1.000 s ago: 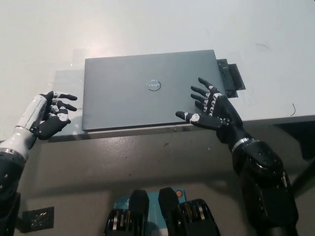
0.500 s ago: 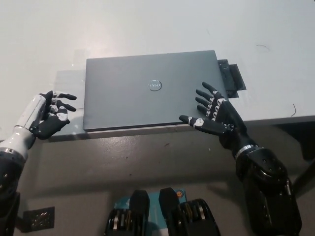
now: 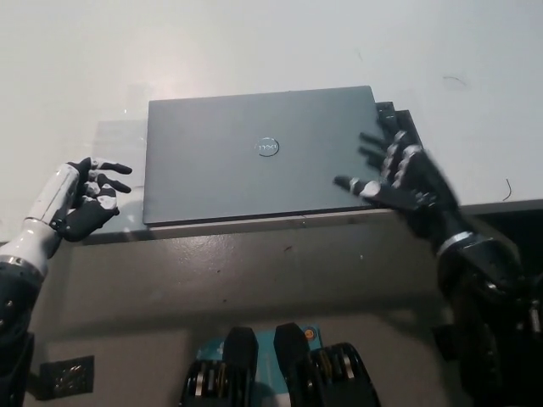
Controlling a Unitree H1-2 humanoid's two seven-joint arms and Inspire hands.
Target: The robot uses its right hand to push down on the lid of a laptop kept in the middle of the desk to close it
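**A:** Where does the laptop (image 3: 263,155) lie from the right hand (image 3: 405,176)?

**B:** To the robot's left of it. The laptop sits in the middle of the white table (image 3: 254,51), long axis running side to side, its front edge close to the table's near edge. Its lid looks flat down already, logo up. The black hand is at the right end of the laptop, over the front right corner and edge, fingers (image 3: 373,140) spread and holding nothing.

**A:** Touching the lid?

**B:** I can't tell; the hand is blurred. It overlaps the corner, and it partly covers a dark flat object (image 3: 404,127) lying just beside the laptop's right edge.

**A:** And the left hand (image 3: 85,199)?

**B:** Resting just off the laptop's left edge, fingers loosely curled and apart, gripping nothing. The right hand is plainly the nearer one.

**A:** What differs from half a second ago?

**B:** The right hand has slid toward the laptop's right edge and further up the table. The laptop and left hand haven't moved. Any further press would mean coming back leftward over the lid.
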